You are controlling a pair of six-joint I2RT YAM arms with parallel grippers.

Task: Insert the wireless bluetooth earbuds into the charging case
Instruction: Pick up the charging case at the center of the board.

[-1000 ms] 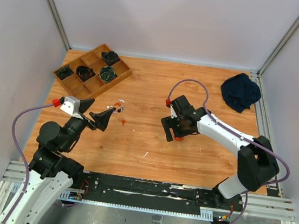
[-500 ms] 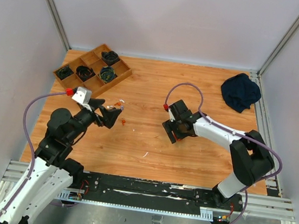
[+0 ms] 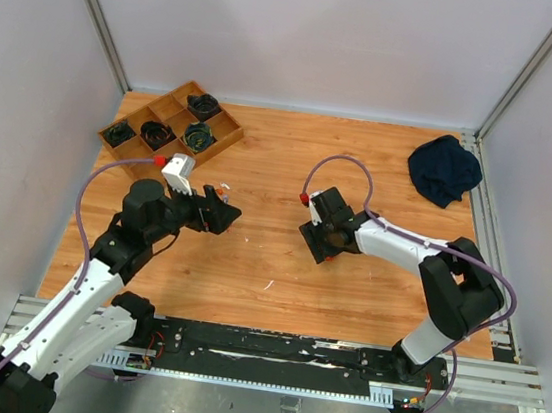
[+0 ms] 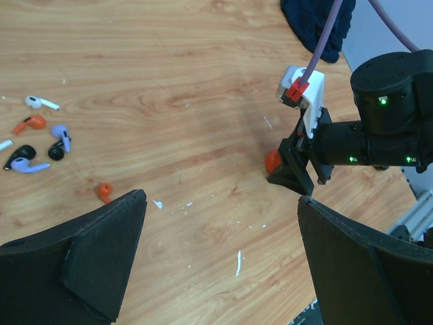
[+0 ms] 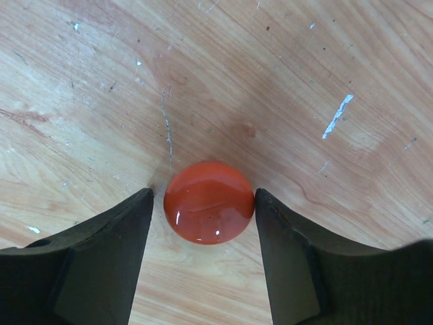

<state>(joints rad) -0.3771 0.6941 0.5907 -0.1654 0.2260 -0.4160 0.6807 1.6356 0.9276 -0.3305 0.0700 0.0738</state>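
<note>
1. The right gripper point(image 3: 325, 243) stood part open, its black fingers point(image 5: 88, 261) astride the orange case point(image 5: 209, 202). One finger met the rim and the other sat just beside it, with a sliver of gap. The case lay flat on the table.
2. The left gripper point(image 4: 220, 206) gaped wide above the boards, holding and touching nothing.
3. The earbuds point(image 4: 40, 139) lay loose in a small cluster left of centre, near the left gripper and well apart from the case. One orange bud point(image 4: 103, 191) sat alone, nearer than the rest.
4. The case was a smooth, glossy, rounded disc. The buds were small stemmed beans in white, orange, lavender and black. The fingers were matte black wedges.
5. The table point(image 3: 292, 158) was wood-grain board, scuffed and flecked with white. A wooden compartment tray point(image 3: 170, 128) at the far left held dark coiled items. A crumpled dark blue cloth point(image 3: 444, 169) lay at the far right. Pale walls with metal posts enclosed the space.
</note>
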